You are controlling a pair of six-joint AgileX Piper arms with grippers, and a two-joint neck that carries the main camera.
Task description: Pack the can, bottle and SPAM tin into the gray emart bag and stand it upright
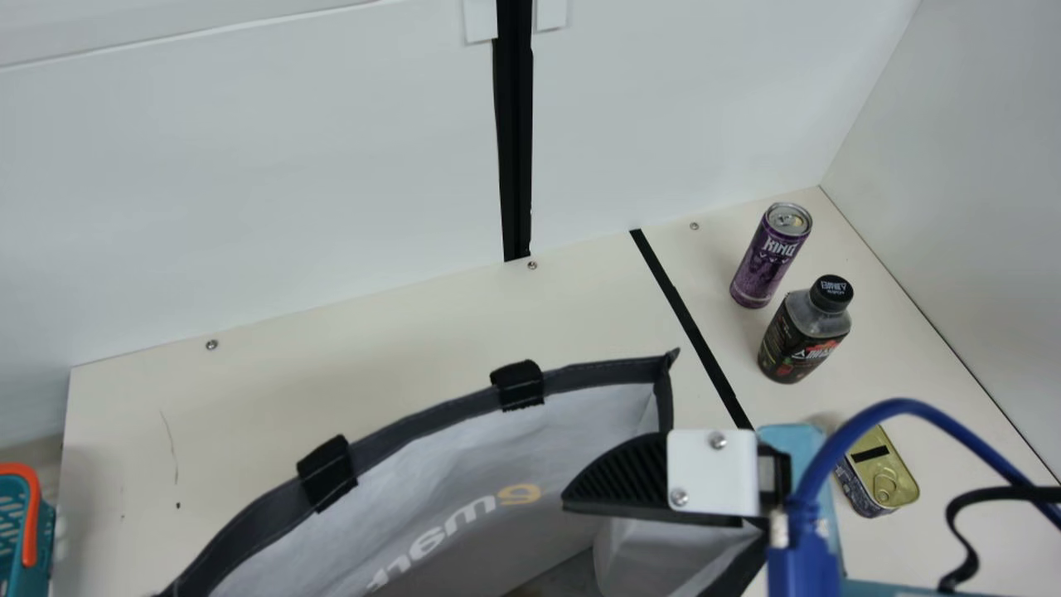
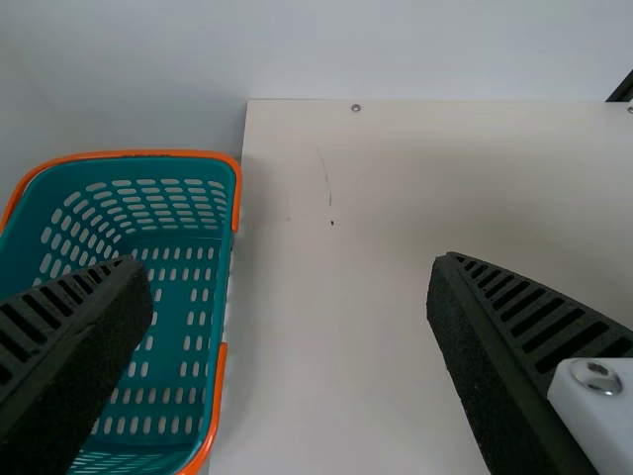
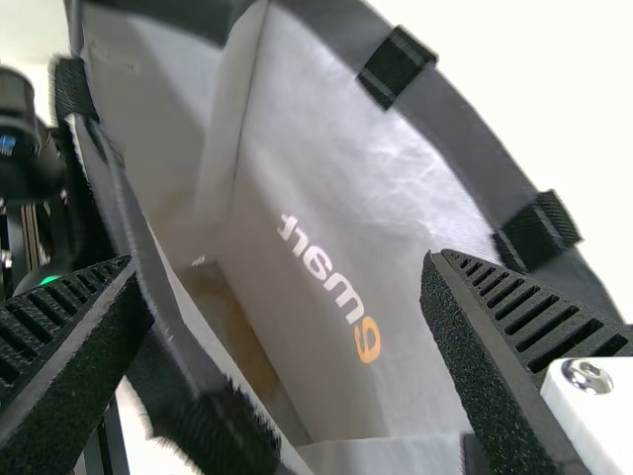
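Note:
The gray bag (image 1: pixel 547 448) stands with its mouth spread at the main view's bottom, and my right gripper (image 1: pixel 713 473) is over its right end. In the right wrist view, the bag (image 3: pixel 356 188) opens below my right gripper (image 3: pixel 282 269), whose fingers are wide apart, one close by a rim. Right of the black strip stand the purple can (image 1: pixel 767 261) and, closer, the dark bottle (image 1: pixel 804 332). The SPAM tin (image 1: pixel 880 477) lies beyond the right arm, partly covered by it. My left gripper (image 2: pixel 287 272) is open above the table, holding nothing.
A teal basket with orange handles (image 1: pixel 33 522) is at the table's left edge; the left wrist view shows this basket (image 2: pixel 226 287) too. White walls (image 1: pixel 273 166) rise behind the table and at its right side. A black strip (image 1: pixel 688 319) crosses the tabletop.

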